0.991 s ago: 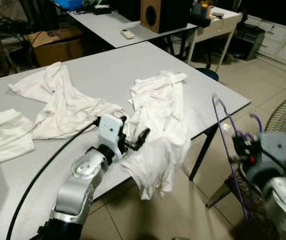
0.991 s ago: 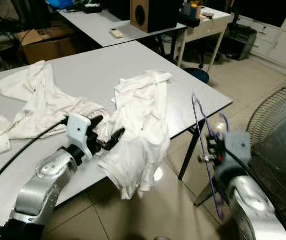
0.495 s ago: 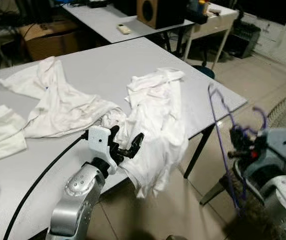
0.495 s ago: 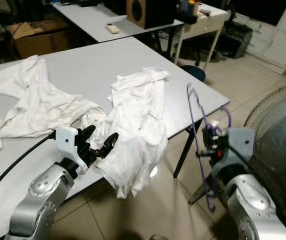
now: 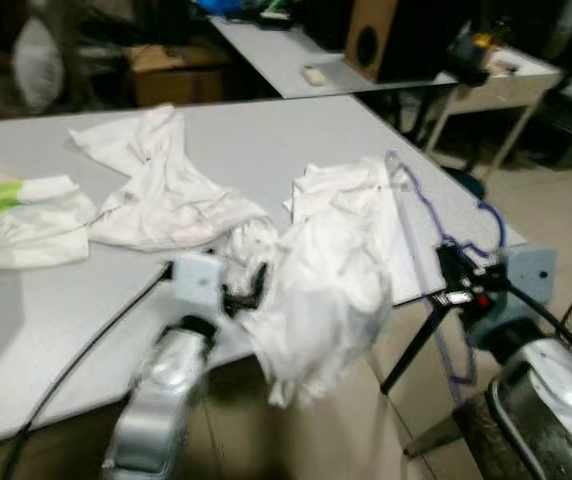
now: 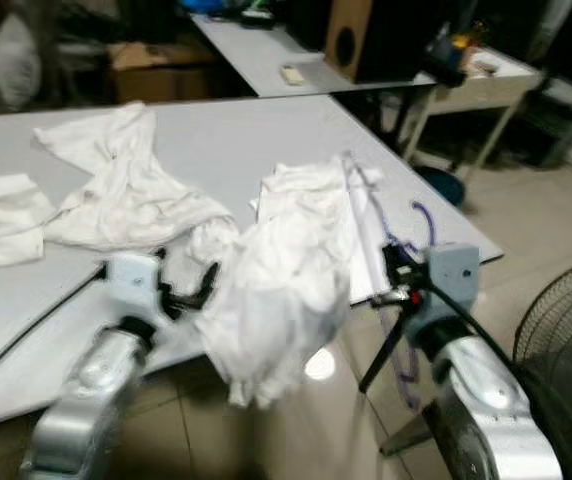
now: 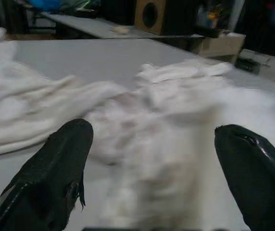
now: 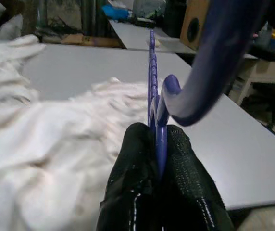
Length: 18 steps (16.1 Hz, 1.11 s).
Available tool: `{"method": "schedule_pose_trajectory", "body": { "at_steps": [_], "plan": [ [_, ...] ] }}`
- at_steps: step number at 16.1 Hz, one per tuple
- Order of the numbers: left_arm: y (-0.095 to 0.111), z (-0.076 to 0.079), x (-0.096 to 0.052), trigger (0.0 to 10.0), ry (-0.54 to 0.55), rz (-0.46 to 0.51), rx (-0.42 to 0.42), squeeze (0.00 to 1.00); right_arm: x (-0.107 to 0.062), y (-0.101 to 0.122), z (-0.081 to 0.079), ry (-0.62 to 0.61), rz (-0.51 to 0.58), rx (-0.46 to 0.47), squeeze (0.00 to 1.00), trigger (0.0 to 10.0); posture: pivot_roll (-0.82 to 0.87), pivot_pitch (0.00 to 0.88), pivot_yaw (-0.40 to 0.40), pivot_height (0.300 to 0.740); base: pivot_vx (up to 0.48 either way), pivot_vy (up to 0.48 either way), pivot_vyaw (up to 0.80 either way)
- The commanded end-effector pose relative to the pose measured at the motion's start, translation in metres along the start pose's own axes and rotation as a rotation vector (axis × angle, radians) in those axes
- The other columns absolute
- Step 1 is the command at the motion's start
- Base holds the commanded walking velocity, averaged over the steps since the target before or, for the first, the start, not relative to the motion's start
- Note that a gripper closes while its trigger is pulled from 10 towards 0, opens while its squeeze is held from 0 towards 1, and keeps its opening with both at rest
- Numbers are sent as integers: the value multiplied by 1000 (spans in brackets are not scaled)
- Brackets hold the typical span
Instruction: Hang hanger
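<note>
Right gripper [image 8: 157,159] now nearer table [image 5: 266,140], jaws clamped on purple hanger [image 5: 413,235] standing upright, left gripper [image 7: 149,168] jaws spread.

Purple plastic hanger [image 5: 436,250] is standing roughly upright off the table's [image 5: 266,150] right edge, hook pointing away, beside the bunched white shirt [image 5: 331,275]. Right end effector [image 8: 157,144] is pinching its thin bar.

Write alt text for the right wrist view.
The right gripper pinches a purple hanger between its two black fingers, shut tight on it. Ahead, a crumpled white shirt lies on a grey table, with a second table and a wooden speaker behind.
</note>
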State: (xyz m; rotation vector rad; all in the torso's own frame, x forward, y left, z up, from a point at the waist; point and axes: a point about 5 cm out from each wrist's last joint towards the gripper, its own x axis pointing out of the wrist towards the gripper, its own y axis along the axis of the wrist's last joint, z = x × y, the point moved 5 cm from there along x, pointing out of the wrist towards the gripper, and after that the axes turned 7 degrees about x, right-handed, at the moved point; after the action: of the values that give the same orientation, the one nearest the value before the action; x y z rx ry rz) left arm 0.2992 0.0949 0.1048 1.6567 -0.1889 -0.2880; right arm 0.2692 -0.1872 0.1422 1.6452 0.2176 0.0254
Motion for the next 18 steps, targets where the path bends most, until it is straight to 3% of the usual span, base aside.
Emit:
{"method": "schedule_pose_trajectory", "body": {
  "at_steps": [1,2,5,9,10,11,12,13,14,15,16,17,18],
  "plan": [
    [3,1,3,10000,8,10,-3,0,-1,3,3,-15,15,-11,0,10000,-216,0,-85,740,0,0,0],
    [0,3,4,10000,10,-9,-30,0,-2,1,3,-16,11,-10,0,10000,-218,0,-83,740,0,0,0],
    [8,11,6,10000,-34,44,6,0,-8,-5,8,-38,-14,-50,0,10000,-224,0,-75,740,0,0,0],
    [4,23,2,10000,-88,28,-47,0,-23,-11,12,-72,-39,-17,0,10000,-248,0,-56,740,0,0,0],
    [11,21,3,10000,-122,60,-31,0,-24,-6,14,-83,-24,-15,0,10000,-252,0,-48,740,0,0,0],
    [13,4,8,10000,-99,54,-21,0,-21,-4,17,-94,-14,-11,0,10000,-240,0,-47,740,0,0,0],
    [14,-4,9,10000,-86,51,-8,0,-21,-4,19,-102,-11,1,0,10000,-233,0,-44,740,0,0,0],
    [15,-14,10,10000,-83,56,-17,820,-19,-7,21,-104,-15,12,0,10000,-226,0,-36,740,0,0,0],
    [15,-17,10,10000,-84,58,-25,820,-19,-8,20,-101,-18,12,0,10000,-225,0,-34,740,0,0,0],
    [11,-22,13,10000,-91,44,13,1000,-18,-18,19,-92,-55,-3,0,10000,-219,0,-22,740,0,0,0],
    [10,-23,16,10000,-97,37,38,1000,-17,-21,18,-88,-70,-18,0,10000,-222,0,-17,740,0,0,0],
    [8,-17,24,10000,-142,22,65,639,-16,-20,16,-69,-71,-23,0,10000,-222,0,-14,740,0,0,0],
    [8,-17,24,10000,-142,22,65,639,-16,-20,16,-69,-71,-23,0,10000,-222,0,-14,740,0,0,0]
  ]
}}
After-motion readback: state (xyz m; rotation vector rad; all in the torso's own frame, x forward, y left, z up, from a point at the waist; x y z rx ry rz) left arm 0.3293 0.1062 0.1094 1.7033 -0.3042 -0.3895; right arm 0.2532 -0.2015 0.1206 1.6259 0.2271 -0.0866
